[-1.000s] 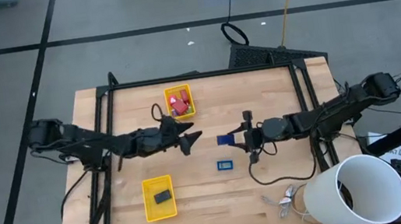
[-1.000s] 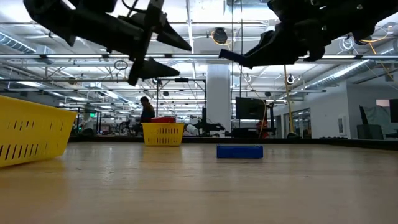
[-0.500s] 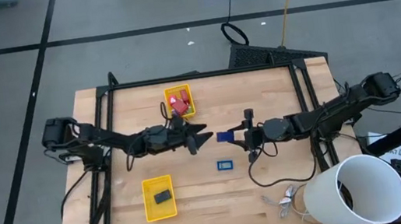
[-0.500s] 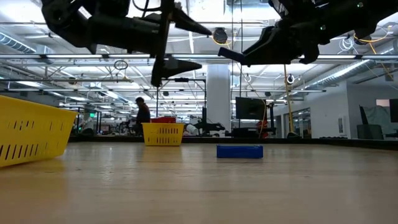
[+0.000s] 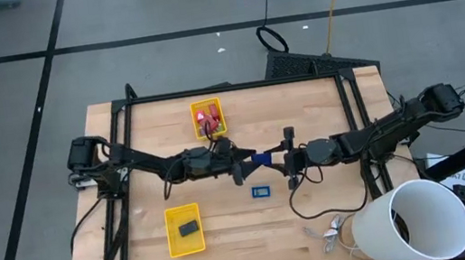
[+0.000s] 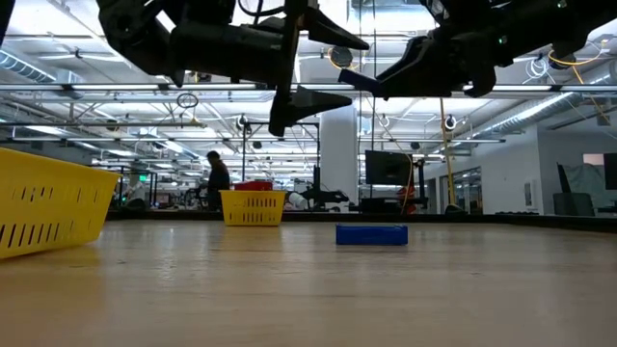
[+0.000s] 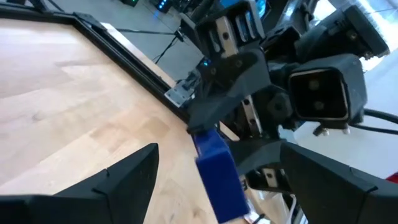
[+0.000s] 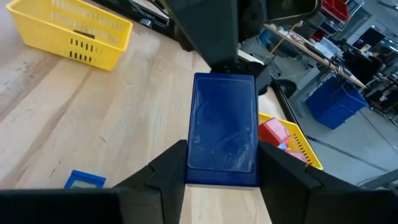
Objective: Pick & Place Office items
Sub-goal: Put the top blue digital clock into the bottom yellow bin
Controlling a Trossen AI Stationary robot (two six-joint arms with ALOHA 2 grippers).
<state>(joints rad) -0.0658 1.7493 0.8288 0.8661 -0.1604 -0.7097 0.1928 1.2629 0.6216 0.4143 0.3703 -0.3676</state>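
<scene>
A flat blue piece (image 8: 224, 124) is held above the table by my right gripper (image 5: 277, 157), which is shut on it at mid-table. My left gripper (image 5: 241, 163) is open and faces it from the left. Its two fingers stand above and below the piece's free end (image 6: 349, 79), and I see no touch. In the left wrist view the blue piece (image 7: 217, 171) shows between the open left fingers. A second blue piece (image 5: 262, 191) lies flat on the table. Red pieces (image 5: 208, 120) lie in the far yellow tray (image 5: 196, 110). A black piece (image 5: 188, 229) lies in the near yellow tray (image 5: 176, 245). My right gripper pinches the blue piece between its two fingers (image 8: 168, 168), one on each long side of its near end (image 8: 221, 167). The fingers come level from the table's right and lie along the piece. The piece is lifted clear and sticks out toward the left gripper.
A white bucket (image 5: 410, 223) stands at the table's near right corner, with silvery metal bits (image 5: 329, 230) beside it. A black frame (image 5: 226, 87) runs along the table's far edge and sides. Bare wood lies between the two trays and the near edge.
My left gripper has moved toward the table's right, staying open, until its fingers stand around the free end of the blue piece that my right gripper holds. The right gripper and the piece have kept still.
</scene>
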